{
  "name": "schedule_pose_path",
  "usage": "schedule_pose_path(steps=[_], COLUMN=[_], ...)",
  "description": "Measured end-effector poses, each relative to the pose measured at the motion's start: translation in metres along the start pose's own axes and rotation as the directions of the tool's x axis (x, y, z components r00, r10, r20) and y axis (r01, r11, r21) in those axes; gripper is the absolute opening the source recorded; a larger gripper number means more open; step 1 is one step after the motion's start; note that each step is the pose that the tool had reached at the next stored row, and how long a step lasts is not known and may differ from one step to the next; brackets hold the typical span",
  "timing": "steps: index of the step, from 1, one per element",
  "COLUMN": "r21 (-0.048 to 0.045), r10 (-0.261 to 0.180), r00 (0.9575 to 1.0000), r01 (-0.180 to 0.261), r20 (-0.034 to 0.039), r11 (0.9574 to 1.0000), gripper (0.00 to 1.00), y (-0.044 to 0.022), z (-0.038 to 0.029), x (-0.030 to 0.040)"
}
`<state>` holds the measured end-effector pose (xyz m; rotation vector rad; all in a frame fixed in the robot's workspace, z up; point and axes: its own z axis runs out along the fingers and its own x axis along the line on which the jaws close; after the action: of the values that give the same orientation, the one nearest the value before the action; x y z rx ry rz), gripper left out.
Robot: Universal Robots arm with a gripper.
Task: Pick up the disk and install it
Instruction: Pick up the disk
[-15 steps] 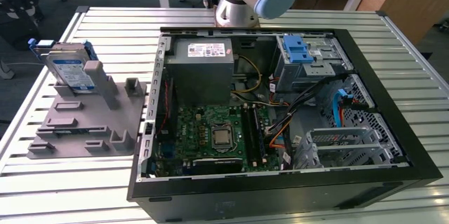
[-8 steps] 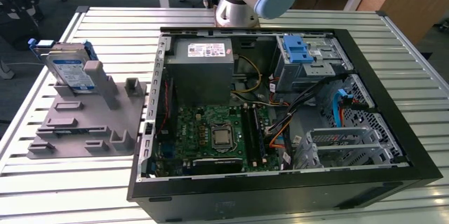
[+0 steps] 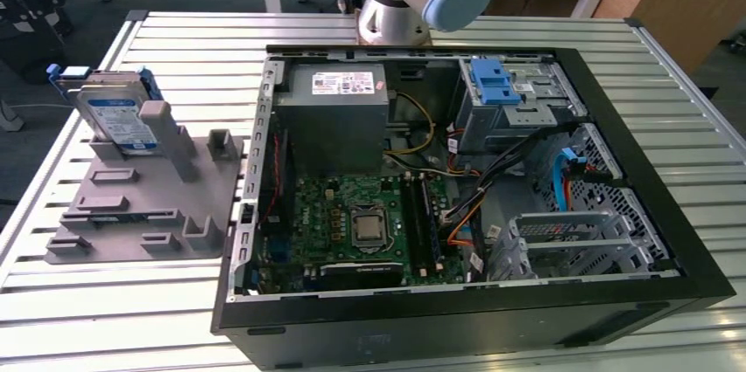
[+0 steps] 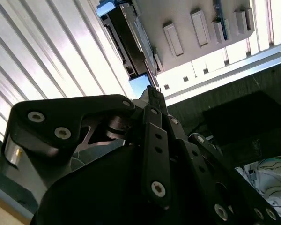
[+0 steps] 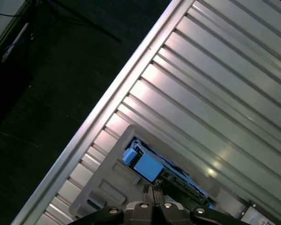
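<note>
**Gripper closed above the racked disk**

Noting gripper (image 5: 152, 191) in the first wrist view: fingers pressed together, nothing between them, poised just above the disk (image 5: 165, 172). Nothing gripped yet.

Placing the disk upright on edge in a grey holder (image 3: 140, 206) on the slatted table (image 3: 105, 320), at the exterior view's left of the open computer case (image 3: 466, 328) and apart from it. Blue rails (image 5: 147, 165) uppermost, nearest the fingertips.

Risks, as judged:
- Descending with fingers together likely means striking the top rail instead of straddling the disk. Could tip it or wedge it in its slot.
- Gripping off-centre could cock the disk against the holder posts on the lift.
- Inside the case, loose cables (image 3: 501, 171) beside the metal cage (image 3: 507, 97) could snag the disk or block its seating.
</note>
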<state>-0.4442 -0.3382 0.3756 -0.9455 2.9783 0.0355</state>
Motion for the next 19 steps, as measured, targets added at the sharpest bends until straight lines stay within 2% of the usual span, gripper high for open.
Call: schedule_pose_path(steps=[3,19], r21=[-0.0007,-0.0008], r10=[-0.029,-0.035], r00=[0.9996,0.9994], r01=[0.029,0.035], r20=[-0.0006,-0.0006], r11=[0.9996,0.9994], gripper=[0.11,0.11], y=[0.0,0.0001], z=[0.0,0.0], x=[0.0,0.0001])
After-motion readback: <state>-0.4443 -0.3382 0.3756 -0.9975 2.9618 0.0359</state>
